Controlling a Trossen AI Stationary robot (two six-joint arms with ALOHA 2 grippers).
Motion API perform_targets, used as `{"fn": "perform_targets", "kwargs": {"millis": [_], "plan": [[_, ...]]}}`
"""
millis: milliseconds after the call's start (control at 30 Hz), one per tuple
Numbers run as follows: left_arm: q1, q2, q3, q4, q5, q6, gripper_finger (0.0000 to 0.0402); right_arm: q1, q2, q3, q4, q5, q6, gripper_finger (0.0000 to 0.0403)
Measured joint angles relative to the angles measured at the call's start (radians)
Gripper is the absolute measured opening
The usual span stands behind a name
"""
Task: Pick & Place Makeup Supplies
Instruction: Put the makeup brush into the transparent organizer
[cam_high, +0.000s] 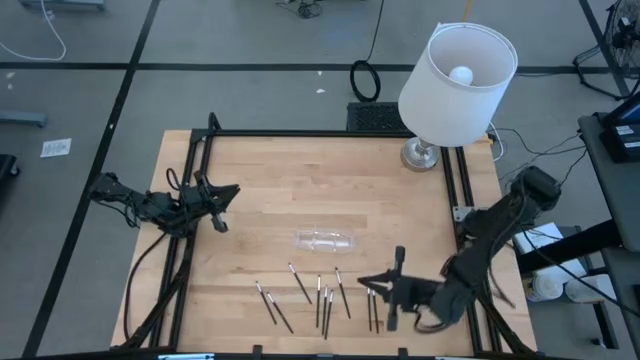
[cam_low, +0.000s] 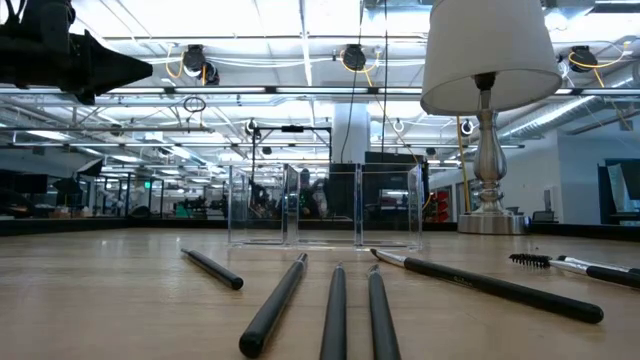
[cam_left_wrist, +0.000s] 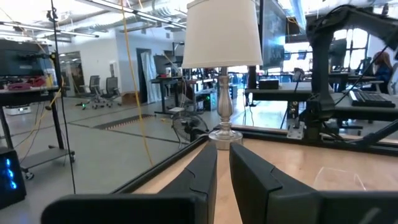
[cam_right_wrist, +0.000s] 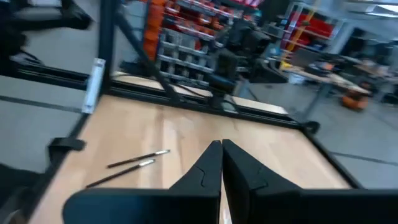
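Several thin dark makeup sticks (cam_high: 322, 303) with pale ends lie flat on the wooden table near its front edge. In the low view they fan out (cam_low: 335, 310), and a brush-tipped one (cam_low: 575, 265) lies at the right. My right gripper (cam_high: 363, 283) hovers above the rightmost sticks, pointing toward the table's left edge. It is shut with nothing between its fingers (cam_right_wrist: 221, 155). Two of the sticks (cam_right_wrist: 138, 160) show ahead of it. My left gripper (cam_high: 228, 194) waits raised at the table's left side, pointing toward its right edge. Its fingers (cam_left_wrist: 222, 168) stand slightly apart on nothing.
A small clear plastic tray (cam_high: 325, 240) stands mid-table, behind the sticks (cam_low: 325, 205). A white-shaded lamp (cam_high: 455, 85) stands at the far right corner. A black frame (cam_high: 330, 133) runs along the table's far and side edges. Bare wood lies between the tray and the lamp.
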Motion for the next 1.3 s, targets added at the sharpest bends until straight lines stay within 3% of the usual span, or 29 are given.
{"fn": "perform_targets", "kwargs": {"millis": [100, 333, 600, 833, 1000, 1067, 1300], "plan": [[0.000, 0.000, 0.000, 0.000, 0.000, 0.000, 0.0051, -0.006, 0.077, 0.089, -0.066, 0.053, 0.039, 0.0000], [0.000, 0.000, 0.000, 0.000, 0.000, 0.000, 0.0051, -0.057, 0.191, 0.281, -0.276, 0.055, 0.202, 0.0000], [0.000, 0.000, 0.000, 0.000, 0.000, -0.002, 0.0051, -0.123, 0.224, 0.346, -0.516, 0.036, 0.440, 0.0000], [0.000, 0.000, 0.000, -0.003, 0.000, -0.006, 0.0051, -0.159, 0.209, 0.347, -0.822, -0.162, 0.836, 0.0000], [-0.001, 0.000, 0.000, -0.011, 0.000, -0.008, 0.0051, -0.172, 0.210, 0.346, -1.093, -0.541, 1.189, 0.0000], [-0.001, 0.000, 0.000, -0.012, 0.000, -0.018, 0.0051, -0.172, 0.217, 0.346, -1.191, -0.637, 1.287, 0.0000], [-0.001, 0.000, 0.000, -0.012, 0.000, -0.066, 0.0051, -0.173, 0.220, 0.343, -1.295, -0.711, 1.406, 0.0000]]}}
